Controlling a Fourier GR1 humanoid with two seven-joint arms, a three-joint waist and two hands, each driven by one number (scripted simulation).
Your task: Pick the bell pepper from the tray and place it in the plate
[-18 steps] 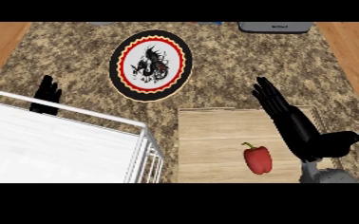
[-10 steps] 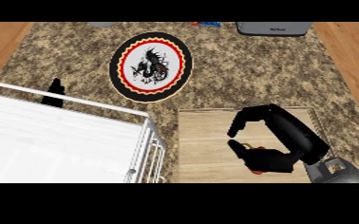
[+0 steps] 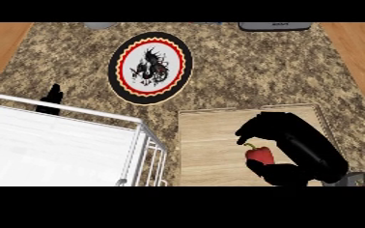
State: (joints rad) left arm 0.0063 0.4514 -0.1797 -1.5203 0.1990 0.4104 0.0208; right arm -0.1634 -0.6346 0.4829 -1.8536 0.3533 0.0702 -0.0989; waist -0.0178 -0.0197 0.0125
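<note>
A red bell pepper (image 3: 260, 154) with a green stem lies on the light wooden tray (image 3: 210, 145) at the lower right. My right hand (image 3: 296, 145) arches over it, fingers curled down on its far side and thumb below it, closing round the pepper. Most of the pepper still shows between fingers and thumb. The plate (image 3: 150, 68), black-rimmed with a red ring and a dark figure on white, lies on the granite counter up and left of the tray. My left hand (image 3: 50, 100) shows at the left, behind the white rack, fingers up.
A white wire dish rack (image 3: 71, 149) fills the lower left, its corner posts close to the tray's left edge. A grey appliance (image 3: 274, 26) sits at the counter's far edge. Granite counter (image 3: 242, 72) lies between tray and plate.
My right hand came down from open beside the tray and curled over the pepper. The left hand sank lower behind the rack. The view shifted slightly.
</note>
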